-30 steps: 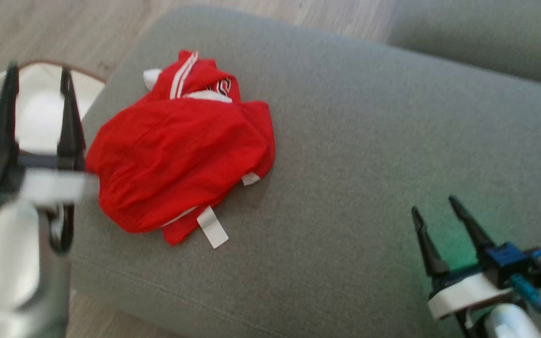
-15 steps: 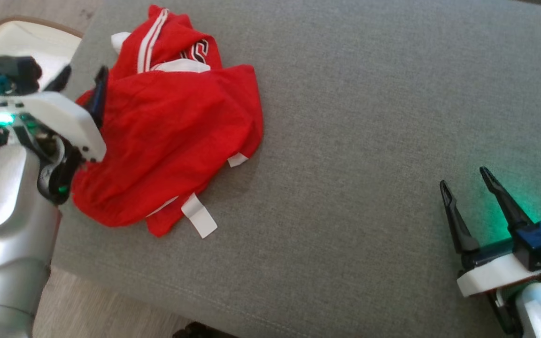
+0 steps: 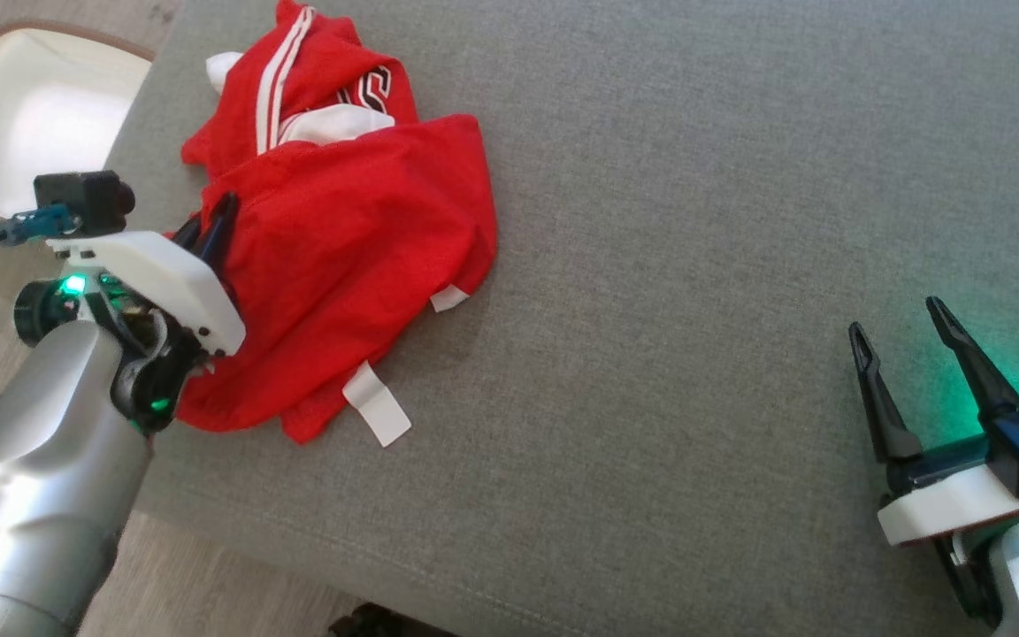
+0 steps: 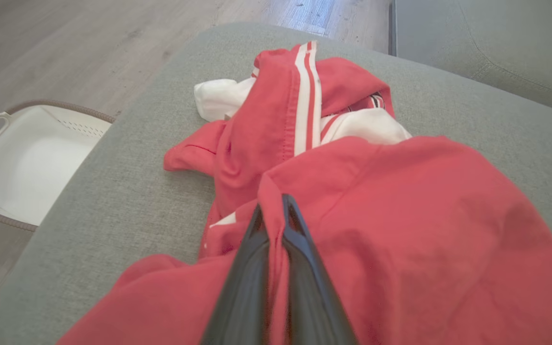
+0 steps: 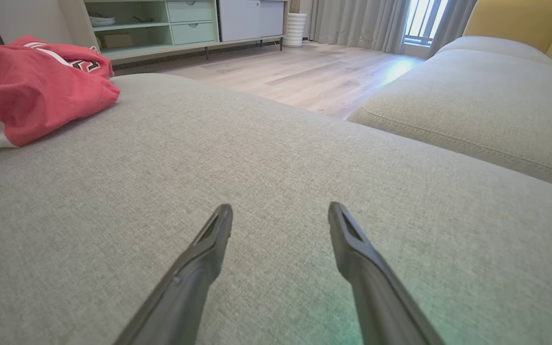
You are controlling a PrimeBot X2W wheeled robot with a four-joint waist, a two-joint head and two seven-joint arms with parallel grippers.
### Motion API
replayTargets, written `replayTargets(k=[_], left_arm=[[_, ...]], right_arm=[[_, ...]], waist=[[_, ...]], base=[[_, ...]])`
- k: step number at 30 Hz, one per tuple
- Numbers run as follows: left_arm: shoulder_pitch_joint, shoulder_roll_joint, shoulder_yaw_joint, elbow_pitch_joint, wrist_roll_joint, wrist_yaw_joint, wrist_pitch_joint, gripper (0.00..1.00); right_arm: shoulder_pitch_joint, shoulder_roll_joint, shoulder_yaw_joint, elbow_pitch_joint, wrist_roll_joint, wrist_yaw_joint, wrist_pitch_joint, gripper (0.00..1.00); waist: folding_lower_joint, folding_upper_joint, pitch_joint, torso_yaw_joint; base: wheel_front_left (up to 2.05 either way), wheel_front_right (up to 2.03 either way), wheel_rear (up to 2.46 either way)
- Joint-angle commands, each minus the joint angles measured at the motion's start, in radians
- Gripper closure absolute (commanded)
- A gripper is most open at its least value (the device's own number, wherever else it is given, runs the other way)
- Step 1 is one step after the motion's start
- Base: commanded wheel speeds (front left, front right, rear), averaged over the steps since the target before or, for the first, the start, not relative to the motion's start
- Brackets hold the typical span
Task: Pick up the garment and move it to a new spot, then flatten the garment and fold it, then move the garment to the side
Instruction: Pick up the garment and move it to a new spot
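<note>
Head view looks down; both wrist views skim low, sharing the garment.

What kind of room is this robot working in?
Probably a home living room: grey upholstered sofa cushions, a wooden floor, long curtains at a window, and a low cabinet with drawers.

You see a red garment with twin white stripes, white tabs and dark lettering on a plain grey cushion. The white basket has a brown rim. The floor is pale wood grain. A green glow tints the cushion beside the black-fingered right gripper.
</note>
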Motion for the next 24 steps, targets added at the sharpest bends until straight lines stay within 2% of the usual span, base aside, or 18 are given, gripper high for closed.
replayTargets(k=[1, 7, 13, 20, 21, 24], left_arm=[[-0.037, 0.071, 0.028, -0.027, -0.007, 0.002, -0.015, 1.0], [-0.096, 0.146, -0.077, -0.107, -0.045, 0.002, -0.092, 1.0], [-0.184, 0.239, -0.167, -0.205, -0.037, 0.002, -0.153, 1.0], [-0.279, 0.341, -0.243, -0.332, -0.021, 0.002, -0.16, 1.0], [-0.295, 0.365, -0.254, -0.363, -0.016, 0.002, -0.156, 1.0], [-0.308, 0.388, -0.264, -0.403, -0.015, 0.002, -0.148, 1.0]], right_arm=[[-0.009, -0.011, 0.018, -0.026, 0.001, -0.001, -0.011, 0.0], [-0.023, 0.028, 0.041, -0.008, 0.009, -0.001, -0.011, 0.0], [-0.03, 0.108, 0.067, 0.019, 0.023, -0.001, -0.011, 0.0], [-0.015, 0.187, 0.068, 0.031, 0.036, -0.001, -0.011, 0.0], [-0.007, 0.202, 0.063, 0.032, 0.038, -0.001, -0.011, 0.0], [0.003, 0.219, 0.056, 0.028, 0.042, -0.001, -0.011, 0.0]], waist=[[0.0, 0.0, -0.008, 0.004], [0.0, 0.0, -0.072, -0.008], [0.0, 0.0, -0.183, -0.072], [0.0, 0.0, -0.303, -0.239], [0.0, 0.0, -0.328, -0.301], [0.0, 0.0, -0.348, -0.392]], base=[[0.0, 0.0, 0.0], [0.0, 0.0, 0.0], [0.0, 0.0, 0.0], [0.0, 0.0, 0.0], [0.0, 0.0, 0.0], [0.0, 0.0, 0.0]])
